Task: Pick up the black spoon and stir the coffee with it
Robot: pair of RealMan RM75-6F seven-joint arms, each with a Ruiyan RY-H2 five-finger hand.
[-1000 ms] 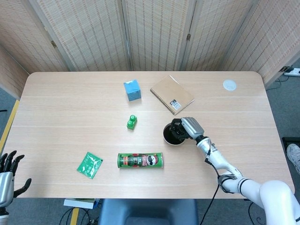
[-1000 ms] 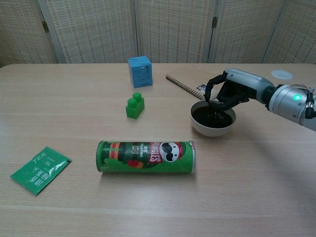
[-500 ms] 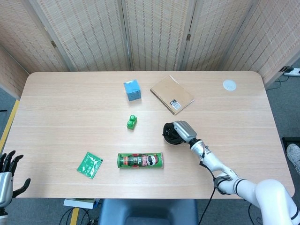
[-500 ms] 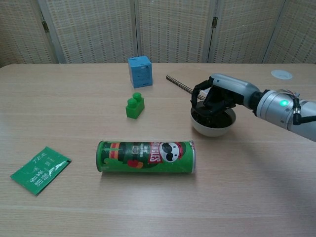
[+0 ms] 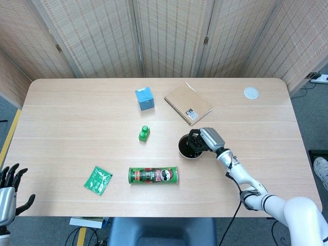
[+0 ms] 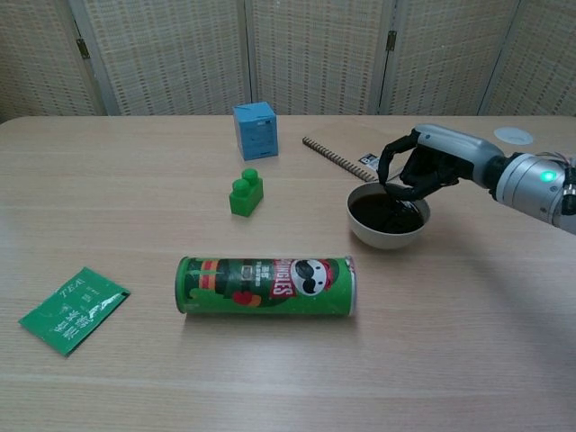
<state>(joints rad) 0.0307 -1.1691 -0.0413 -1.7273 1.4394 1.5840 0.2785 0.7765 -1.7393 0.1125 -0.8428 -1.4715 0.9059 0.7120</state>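
A white bowl (image 5: 183,151) (image 6: 388,236) of dark coffee (image 6: 382,212) stands right of the table's middle. My right hand (image 5: 207,139) (image 6: 430,167) hovers over the bowl's right rim with its black fingers curled down toward the coffee. A thin black spoon (image 6: 389,191) appears pinched in those fingers, its tip at the coffee's surface; it is hard to tell apart from the fingers. My left hand (image 5: 9,192) hangs off the table's near left corner with its fingers spread, holding nothing; only the head view shows it.
A green Pringles can (image 5: 153,176) (image 6: 266,285) lies on its side in front of the bowl. A green brick (image 5: 144,134), a blue cube (image 5: 145,98), a brown notebook (image 5: 187,103), a green tea sachet (image 5: 98,180) and a white disc (image 5: 250,93) lie around.
My right hand swung left across the bowl half a second ago and is now back over its right side. The left hand stayed put.
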